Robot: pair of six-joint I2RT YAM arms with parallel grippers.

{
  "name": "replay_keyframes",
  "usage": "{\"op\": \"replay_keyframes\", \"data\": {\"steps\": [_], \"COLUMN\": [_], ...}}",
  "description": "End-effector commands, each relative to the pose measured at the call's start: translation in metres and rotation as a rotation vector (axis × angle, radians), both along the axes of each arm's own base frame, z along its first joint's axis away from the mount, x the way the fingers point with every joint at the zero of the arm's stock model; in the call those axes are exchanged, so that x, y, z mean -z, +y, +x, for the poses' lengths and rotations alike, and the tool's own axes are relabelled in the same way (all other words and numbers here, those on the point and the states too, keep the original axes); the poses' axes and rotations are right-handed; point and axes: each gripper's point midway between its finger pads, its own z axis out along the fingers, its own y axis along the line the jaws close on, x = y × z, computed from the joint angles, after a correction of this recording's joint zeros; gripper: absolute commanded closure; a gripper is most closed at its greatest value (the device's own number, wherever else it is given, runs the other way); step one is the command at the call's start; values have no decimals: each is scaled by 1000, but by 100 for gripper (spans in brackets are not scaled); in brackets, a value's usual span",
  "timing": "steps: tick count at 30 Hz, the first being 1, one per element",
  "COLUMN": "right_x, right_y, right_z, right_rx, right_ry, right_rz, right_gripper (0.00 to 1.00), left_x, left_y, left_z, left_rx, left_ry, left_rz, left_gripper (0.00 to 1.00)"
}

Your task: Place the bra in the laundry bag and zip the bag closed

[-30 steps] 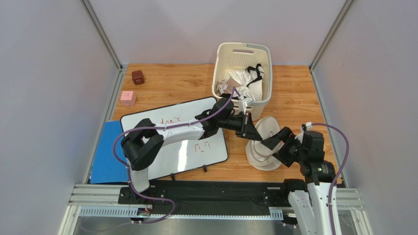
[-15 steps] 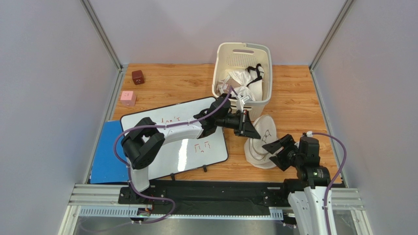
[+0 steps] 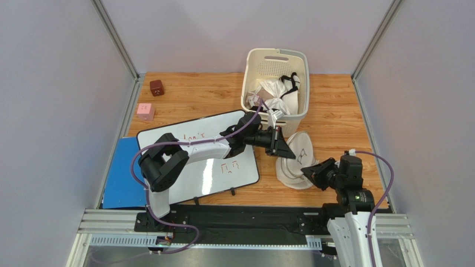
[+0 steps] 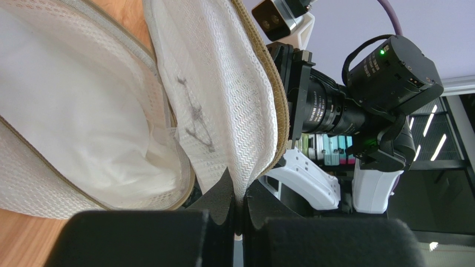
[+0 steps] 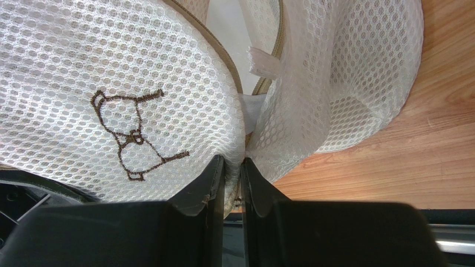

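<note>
Cream mesh domes form the laundry bag (image 5: 111, 72); smooth bra (image 4: 83, 128) inside.

The wooden worktop (image 3: 212, 100) carries a whiteboard (image 3: 223, 178) and blue mat (image 3: 120, 178) lower left, a pink cube (image 3: 145, 110) and brown cube (image 3: 156, 87) upper left, a slatted basket (image 3: 253, 72) at the top, and a laundry bag (image 3: 292, 175) lower right.

On table (image 3: 195, 94): laundry bag (image 3: 291, 173) before basket (image 3: 276, 53), right of whiteboard (image 3: 206, 172).

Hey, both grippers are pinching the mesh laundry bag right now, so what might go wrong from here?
The left gripper and right gripper each pinch only a thin fold of the laundry bag; pulling apart might slip or strain the mesh.
The bag gapes open, so the bra inside could spill if it tips.
Both grips look to be on mesh, not its zipper, so zipping may stall.
</note>
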Motion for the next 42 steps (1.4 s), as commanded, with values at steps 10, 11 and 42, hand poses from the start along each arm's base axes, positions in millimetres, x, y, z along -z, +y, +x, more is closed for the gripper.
{"op": "replay_keyframes", "data": {"steps": [10,11,42], "right_x": [-6,-8,-42], "right_y": [-3,-4,-19], "right_z": [-8,-8,-3], "right_rx": [40,43,219], "right_ry": [74,97,252], "right_rz": [4,-1,-23], "right_gripper": [100,100,100], "left_x": [33,35,16], "left_y": [27,34,2], "left_z": [23,36,-47], "left_rx": [-84,-168,-419], "left_ry": [-179,-249,-1014], "left_rz": [327,397,638], "left_gripper": [75,64,55]}}
